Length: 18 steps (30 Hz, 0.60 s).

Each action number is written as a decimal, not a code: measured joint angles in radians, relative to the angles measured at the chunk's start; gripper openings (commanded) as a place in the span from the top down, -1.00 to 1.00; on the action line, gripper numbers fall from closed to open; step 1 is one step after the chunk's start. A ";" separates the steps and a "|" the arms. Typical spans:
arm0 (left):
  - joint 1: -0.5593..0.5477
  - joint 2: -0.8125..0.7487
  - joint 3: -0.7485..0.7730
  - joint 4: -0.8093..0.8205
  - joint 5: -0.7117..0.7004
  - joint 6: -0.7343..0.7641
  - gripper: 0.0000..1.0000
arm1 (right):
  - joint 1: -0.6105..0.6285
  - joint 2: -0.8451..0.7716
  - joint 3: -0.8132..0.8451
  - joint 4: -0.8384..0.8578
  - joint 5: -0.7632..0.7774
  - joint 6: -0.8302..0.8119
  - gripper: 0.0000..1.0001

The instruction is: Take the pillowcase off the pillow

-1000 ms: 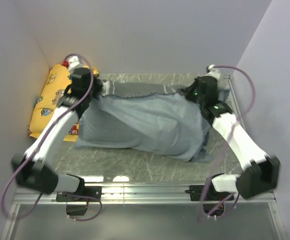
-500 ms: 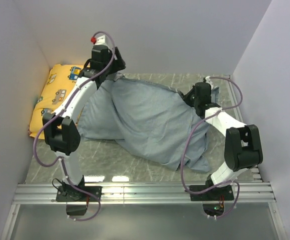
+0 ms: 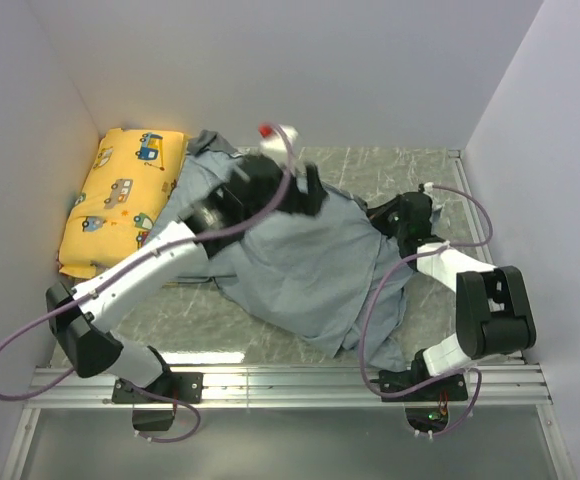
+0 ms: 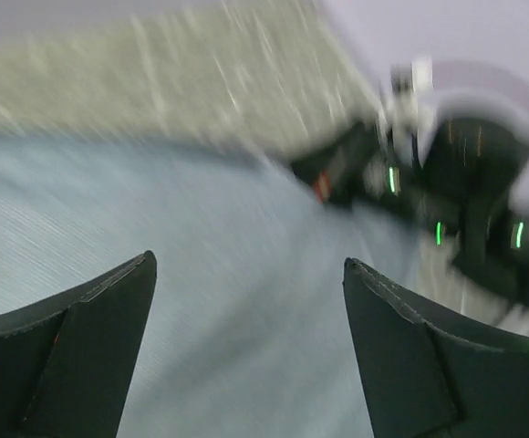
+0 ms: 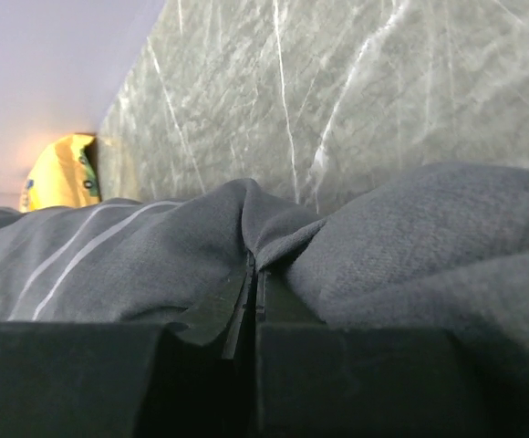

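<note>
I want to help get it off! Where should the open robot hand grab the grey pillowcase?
Probably the middle of the pillowcase's far edge, coming down from above. The cloth has an edge there that looks easy to pinch, and the right gripper clamps the right end. The left gripper is open.

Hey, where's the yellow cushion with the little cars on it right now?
In the top view, the yellow cushion lies in the far left corner of the table, against the left wall, right beside the pillowcase.
</note>
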 measured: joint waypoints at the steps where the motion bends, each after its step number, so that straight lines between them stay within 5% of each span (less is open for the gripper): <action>1: -0.058 -0.013 -0.044 0.002 -0.015 0.001 -0.78 | -0.008 -0.016 -0.011 0.000 -0.005 0.004 1.00; 9: -0.314 0.066 -0.253 -0.043 -0.119 -0.009 -0.70 | -0.094 -0.154 -0.080 -0.061 -0.022 0.021 1.00; 12: -0.323 0.113 -0.254 -0.058 -0.178 -0.019 -0.36 | -0.127 -0.184 -0.096 -0.086 -0.030 0.022 1.00; 16: -0.311 0.135 -0.234 -0.073 -0.272 -0.018 0.75 | -0.149 -0.185 -0.096 -0.103 -0.032 0.022 1.00; 18: -0.284 0.157 -0.195 -0.087 -0.299 -0.015 0.99 | -0.151 -0.184 -0.092 -0.112 -0.031 0.021 1.00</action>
